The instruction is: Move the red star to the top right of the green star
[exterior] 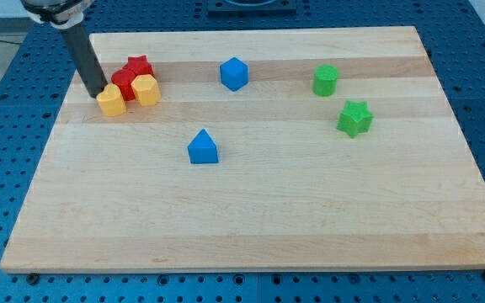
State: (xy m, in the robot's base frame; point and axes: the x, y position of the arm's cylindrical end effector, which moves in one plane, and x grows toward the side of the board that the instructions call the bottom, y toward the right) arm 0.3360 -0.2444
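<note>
Wooden board (251, 210): my tip (98, 93) touches a yellow block (111, 102) beside the red star (139, 66); no fingers fitted

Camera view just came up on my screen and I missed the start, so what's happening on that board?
My tip sits at the view's left, against a yellow block in a cluster with the red star. The green star lies far to the view's right, so the star has not reached it.
</note>
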